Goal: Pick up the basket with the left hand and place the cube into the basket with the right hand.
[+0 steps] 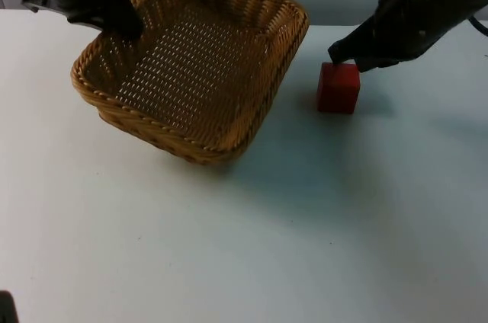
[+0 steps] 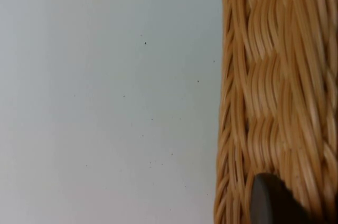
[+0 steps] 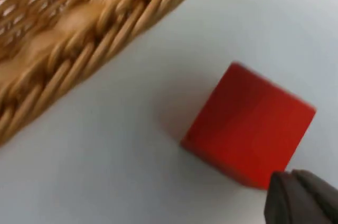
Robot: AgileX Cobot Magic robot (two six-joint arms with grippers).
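White table, grey wall at the back, and not much else is needed for this one. The basket (image 1: 194, 60) is gripped by the left gripper (image 1: 122, 22) at its far-left rim, tilted up off the table (image 1: 252, 254) with a shadow thrown underneath its near edge; fingers are clamped on the wicker, one black tip seen pressed against the weave in the left wrist view. The cube (image 1: 338, 87) is sat flat on the table just right of the basket, apart from it, closer to the far edge than the near one. The right gripper (image 1: 345, 60) is parked right over the cube's far top edge, practically touching, so the cube lies just below and slightly toward the near side of the fingertips. Those fingers are closed. No real long axis to worry about, it's a cube. Obviously the right arm is nearer, so the grab is probably a short drop straight down.
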